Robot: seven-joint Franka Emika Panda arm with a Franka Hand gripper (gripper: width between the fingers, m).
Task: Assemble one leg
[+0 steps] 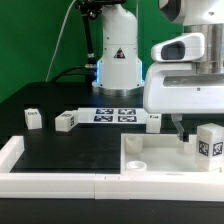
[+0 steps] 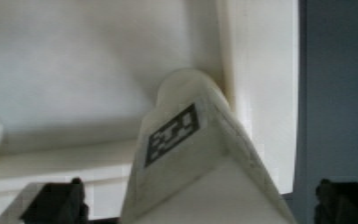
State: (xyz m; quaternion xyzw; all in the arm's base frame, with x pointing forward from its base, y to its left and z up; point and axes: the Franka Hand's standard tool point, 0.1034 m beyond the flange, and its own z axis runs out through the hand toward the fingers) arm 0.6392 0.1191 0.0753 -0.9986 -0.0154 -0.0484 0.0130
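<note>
We take the big flat panel as landmark. The leg stands upright on its exterior-view-right edge, w/ gripper spread wide around it, not clamped. Risk, imo: an off-centre close tips the leg.

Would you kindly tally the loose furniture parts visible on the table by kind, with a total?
Legs: 4 — first leg, second leg, third leg, fourth leg, which stands on the panel
Large square panel: 1 — panel
Total: 5
</note>
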